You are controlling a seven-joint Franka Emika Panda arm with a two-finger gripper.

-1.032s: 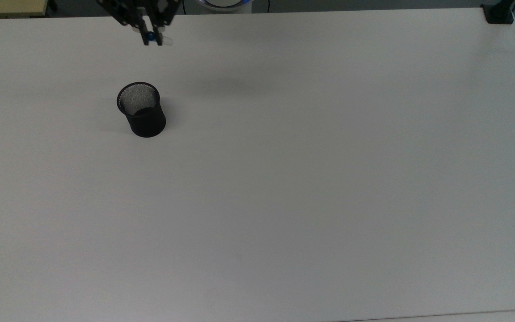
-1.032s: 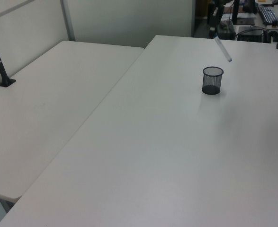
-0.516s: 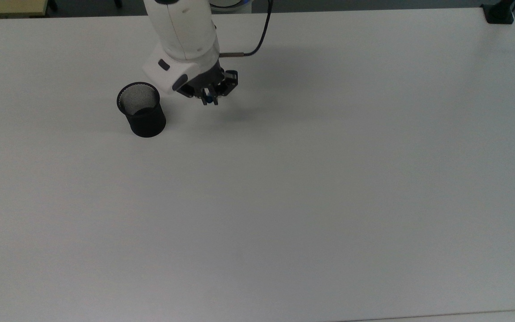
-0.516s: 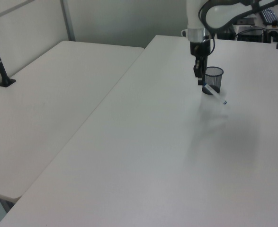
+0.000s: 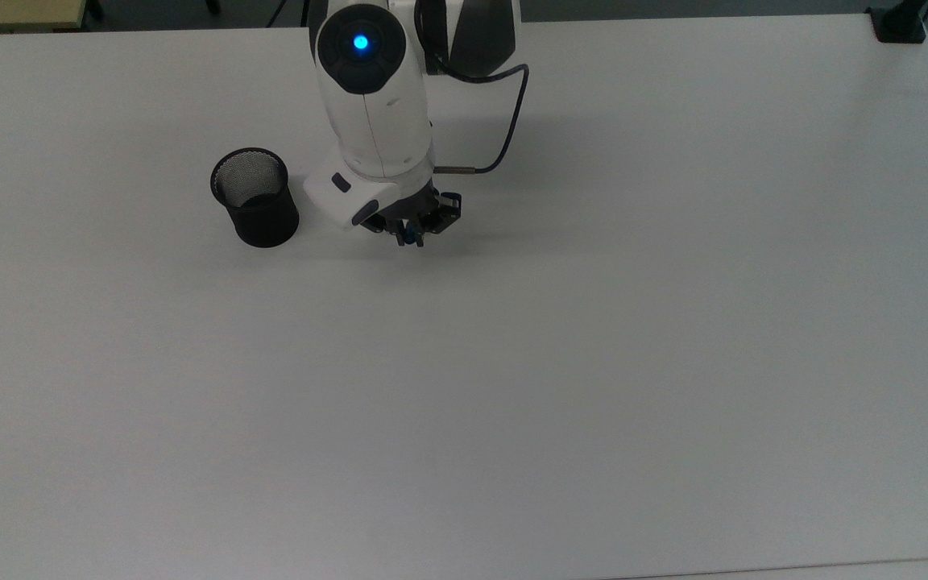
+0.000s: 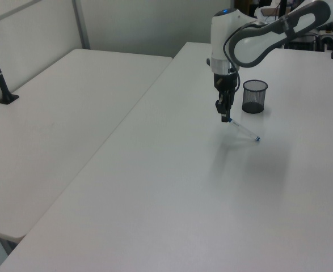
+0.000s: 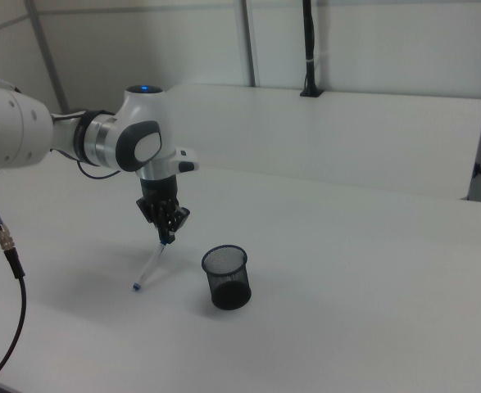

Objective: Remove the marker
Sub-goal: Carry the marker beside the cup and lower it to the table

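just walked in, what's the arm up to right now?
The Panda's gripper has its jaws shut on the blue end of the marker. The marker hangs tilted, its lower tip at or just above the white table; contact cannot be told. The black mesh cup stands upright beside the arm with nothing in it, so the marker is already out and looks about to be laid down on the table.

- No text, brand, number or sign can be read anywhere.
- The marker (image 6: 245, 131) carries a small blue label, too small to make out.
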